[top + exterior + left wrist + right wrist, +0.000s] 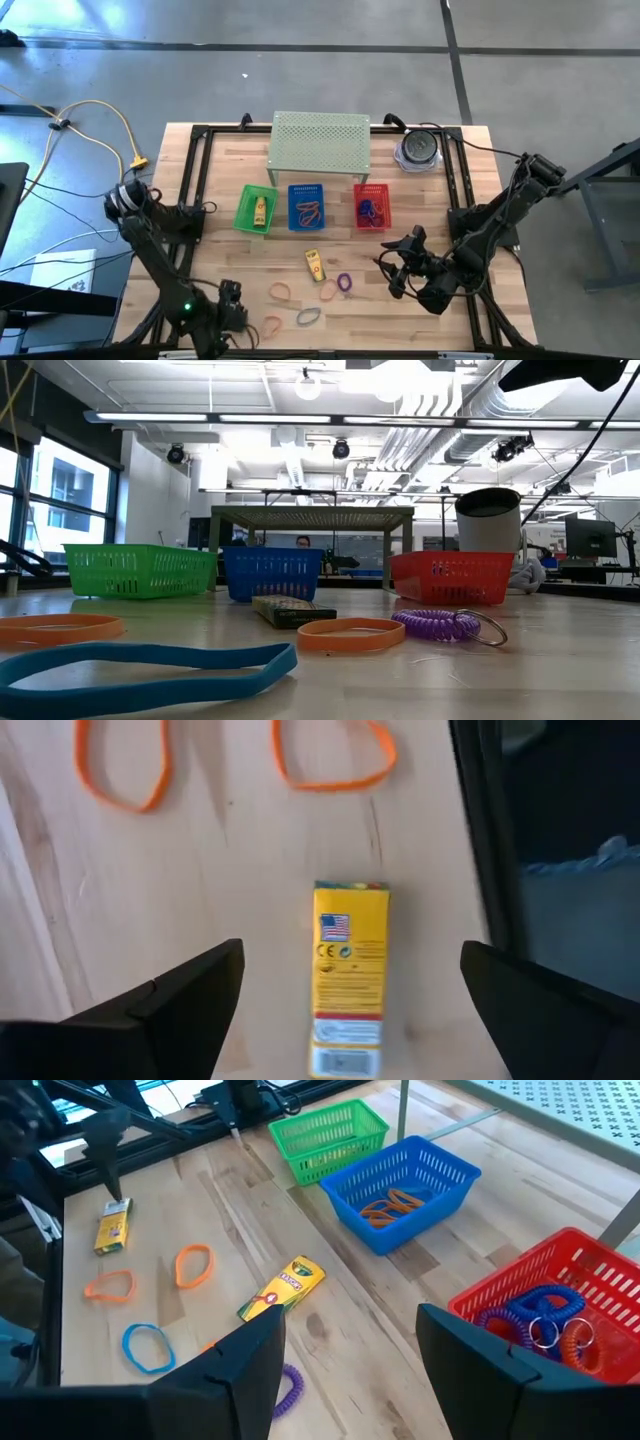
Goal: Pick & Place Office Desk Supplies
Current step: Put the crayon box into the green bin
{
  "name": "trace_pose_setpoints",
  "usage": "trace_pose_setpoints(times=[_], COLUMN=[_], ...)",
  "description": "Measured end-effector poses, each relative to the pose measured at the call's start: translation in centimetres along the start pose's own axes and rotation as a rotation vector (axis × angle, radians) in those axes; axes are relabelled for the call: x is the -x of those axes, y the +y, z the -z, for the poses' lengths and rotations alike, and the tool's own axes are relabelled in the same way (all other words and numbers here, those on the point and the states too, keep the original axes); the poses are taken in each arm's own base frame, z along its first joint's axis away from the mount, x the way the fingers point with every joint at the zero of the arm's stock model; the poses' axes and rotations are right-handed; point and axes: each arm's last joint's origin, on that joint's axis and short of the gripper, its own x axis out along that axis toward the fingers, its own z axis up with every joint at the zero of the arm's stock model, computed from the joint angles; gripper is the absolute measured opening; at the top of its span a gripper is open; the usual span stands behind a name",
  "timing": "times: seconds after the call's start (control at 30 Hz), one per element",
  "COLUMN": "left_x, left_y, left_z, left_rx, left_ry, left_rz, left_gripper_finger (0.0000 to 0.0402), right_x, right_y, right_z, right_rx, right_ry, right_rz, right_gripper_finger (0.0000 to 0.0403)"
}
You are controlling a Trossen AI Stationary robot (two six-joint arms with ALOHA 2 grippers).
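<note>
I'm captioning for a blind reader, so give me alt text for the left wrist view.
A yellow crayon packet lies on the wooden table between the left gripper's open dark fingers, untouched. Two orange rubber bands lie beyond it.

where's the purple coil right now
In the high view the purple coil lies loose on the table's front middle, just right of an orange band and below the red basket.

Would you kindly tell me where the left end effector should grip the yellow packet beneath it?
Probably across its long sides at mid-length, from straight above: the yellow packet lies flat, narrow across, framed by the open left end effector.
</note>
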Motion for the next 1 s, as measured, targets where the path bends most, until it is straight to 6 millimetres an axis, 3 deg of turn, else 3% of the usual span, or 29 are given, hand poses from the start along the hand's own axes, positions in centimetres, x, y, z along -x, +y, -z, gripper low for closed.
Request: trace_pose_setpoints(times=[0.47,1.0], left_x=[-3.9,-5.0], left_y=[-0.8,-0.8], left_z=[1.0,2.5], left_rx=[-0.050,-0.016], left_ry=[0.085,0.122], left_rz=[-0.100,-0.069], left_gripper_finger=[0.0364,0.0364], right_x=[0.0,0.0], right_y=[0.0,0.1], right_z=[0.1,0.2], right_rx=[0.017,0.014], right_ry=[0.016,0.075], right_rz=[-0.006,-0.039], right_gripper_finger=[0.0215,0.0215])
